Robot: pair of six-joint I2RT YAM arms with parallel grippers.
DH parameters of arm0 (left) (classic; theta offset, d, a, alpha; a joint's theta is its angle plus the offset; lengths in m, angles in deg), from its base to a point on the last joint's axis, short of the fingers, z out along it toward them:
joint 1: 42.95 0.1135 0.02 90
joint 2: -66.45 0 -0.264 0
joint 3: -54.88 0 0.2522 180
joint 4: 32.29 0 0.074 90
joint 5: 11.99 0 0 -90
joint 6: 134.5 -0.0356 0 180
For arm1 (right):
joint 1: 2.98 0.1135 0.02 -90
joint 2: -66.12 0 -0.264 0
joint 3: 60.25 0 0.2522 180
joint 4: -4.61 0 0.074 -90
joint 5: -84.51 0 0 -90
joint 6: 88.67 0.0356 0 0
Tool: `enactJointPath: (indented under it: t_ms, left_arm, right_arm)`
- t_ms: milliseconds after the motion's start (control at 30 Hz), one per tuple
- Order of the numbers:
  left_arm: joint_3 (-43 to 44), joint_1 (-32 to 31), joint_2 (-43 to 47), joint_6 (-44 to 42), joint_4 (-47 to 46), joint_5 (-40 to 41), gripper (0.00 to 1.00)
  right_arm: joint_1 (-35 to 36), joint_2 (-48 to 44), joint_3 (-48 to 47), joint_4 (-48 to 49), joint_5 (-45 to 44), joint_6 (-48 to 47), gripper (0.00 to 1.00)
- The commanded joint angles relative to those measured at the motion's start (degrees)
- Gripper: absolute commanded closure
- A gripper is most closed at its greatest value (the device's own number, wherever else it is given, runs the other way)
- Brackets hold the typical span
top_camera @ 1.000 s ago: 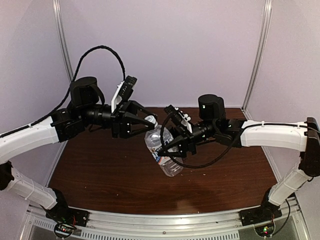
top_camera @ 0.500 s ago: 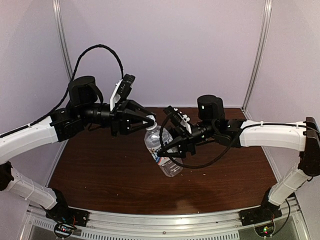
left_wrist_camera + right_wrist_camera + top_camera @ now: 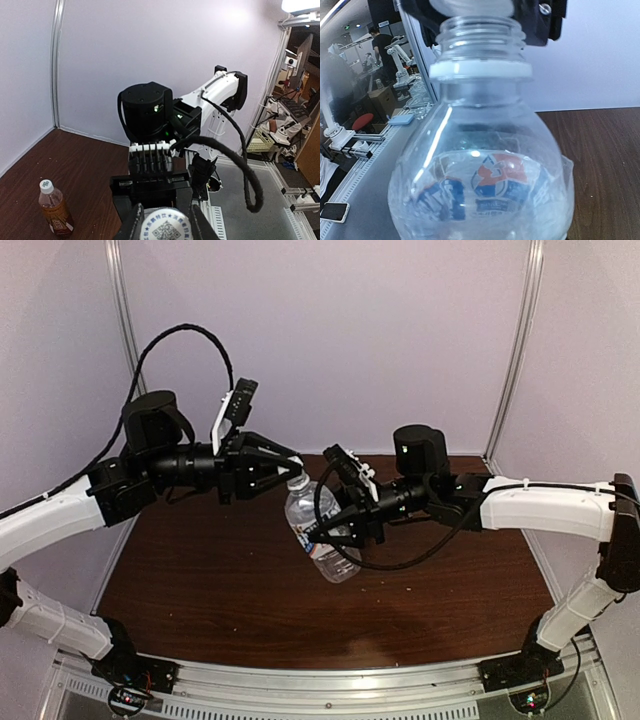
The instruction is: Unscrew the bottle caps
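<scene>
My right gripper is shut on the body of the clear bottle with the white-blue label, holding it tilted above the table. On its white bottle cap my left gripper is shut, with a black finger on each side. In the right wrist view the bottle fills the frame. Its neck threads show bare below the cap, and my right fingers are hidden behind the bottle's body. The amber bottle stands upright on the table with its white cap on.
The brown table is closed in by pale walls at the back and sides. A metal rail with both arm bases runs along the near edge. The amber bottle stands toward the back right.
My left gripper has closed on the clear bottle's cap and its wrist has turned. The bottle and my right gripper have drifted slightly left.
</scene>
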Motion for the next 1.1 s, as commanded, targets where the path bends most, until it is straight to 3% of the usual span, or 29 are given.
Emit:
enactJointPath:
  t_ms: [0,333,567,800,1067]
  left_arm:
    - [0.7,0.4,3.8,4.3,-0.9,10.9,0.79]
    - [-0.9,0.4,5.3,3.1,8.3,35.1,0.74]
    - [-9.2,2.4,1.9,3.2,7.6,50.8,0.67]
    - [-20.9,9.2,-3.5,6.6,-2.3,53.2,0.65]
    - [-26.3,16.8,-14.6,7.2,-13.2,52.2,0.65]
  right_arm:
    - [-0.4,-0.4,-1.3,-3.6,-7.6,-1.7,0.55]
    - [-1.3,-1.8,0.3,-3.5,-11.0,-1.3,0.55]
    - [-2.2,-3.9,2.3,-3.1,-13.6,-0.6,0.55]
    - [-3.2,-4.8,4.2,-2.5,-14.6,-0.2,0.55]
    - [-4.8,-3.6,6.2,-0.3,-14.6,0.3,0.55]
